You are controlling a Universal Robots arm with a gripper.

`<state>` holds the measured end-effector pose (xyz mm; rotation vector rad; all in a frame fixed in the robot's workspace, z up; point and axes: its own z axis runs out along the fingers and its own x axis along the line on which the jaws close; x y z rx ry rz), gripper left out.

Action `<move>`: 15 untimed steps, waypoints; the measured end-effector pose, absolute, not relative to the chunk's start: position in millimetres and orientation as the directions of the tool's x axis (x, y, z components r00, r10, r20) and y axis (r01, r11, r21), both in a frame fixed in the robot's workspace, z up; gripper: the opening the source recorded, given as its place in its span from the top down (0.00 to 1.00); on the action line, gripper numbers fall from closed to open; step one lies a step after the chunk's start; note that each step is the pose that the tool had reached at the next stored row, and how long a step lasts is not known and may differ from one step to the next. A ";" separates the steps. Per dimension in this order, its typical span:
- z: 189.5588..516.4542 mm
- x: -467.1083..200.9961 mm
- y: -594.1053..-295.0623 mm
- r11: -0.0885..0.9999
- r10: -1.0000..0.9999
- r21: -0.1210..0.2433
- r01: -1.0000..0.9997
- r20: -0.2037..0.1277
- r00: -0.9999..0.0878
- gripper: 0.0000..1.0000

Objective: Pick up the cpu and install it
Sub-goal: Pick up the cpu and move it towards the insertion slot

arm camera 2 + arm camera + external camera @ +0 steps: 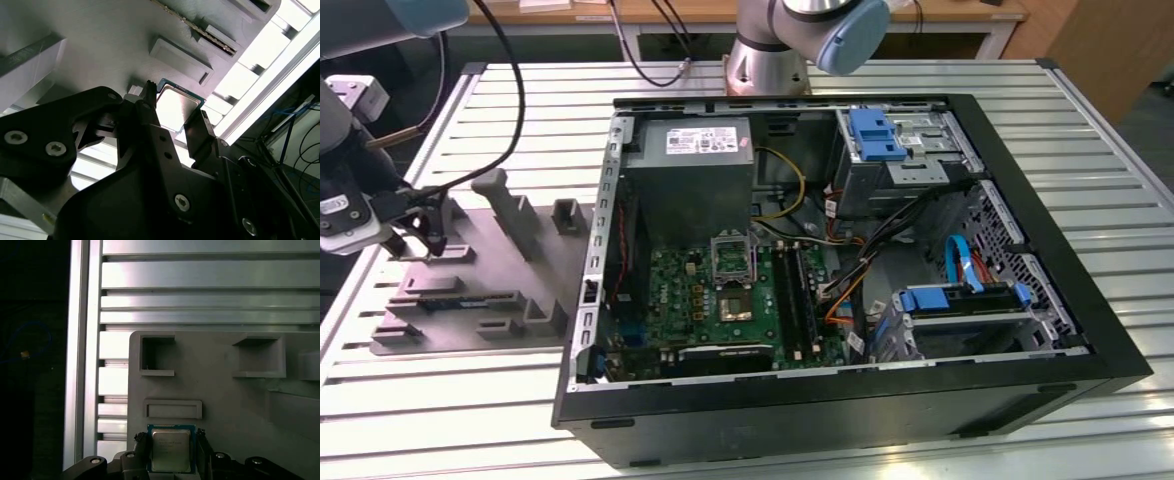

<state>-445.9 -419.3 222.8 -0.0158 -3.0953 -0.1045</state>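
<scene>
The cpu (171, 450) sits squarely between the two fingers of the gripper (171, 436), which look closed on its opposite edges. It is over the grey holder tray (520, 250) at the exterior view's left. The motherboard (720, 300) lies well apart to the right, inside the open case (854, 400).

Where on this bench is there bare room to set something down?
Bare slats lie on the exterior view's right of the computer case, up to the table edge, and between the grey fixture tray and the near edge. It is crowded inside the case and around the gripper and the cpu.
</scene>
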 end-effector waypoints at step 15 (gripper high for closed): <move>228.3 -445.9 -419.3 0.998 0.009 0.067 0.012 0.045 -0.999 0.53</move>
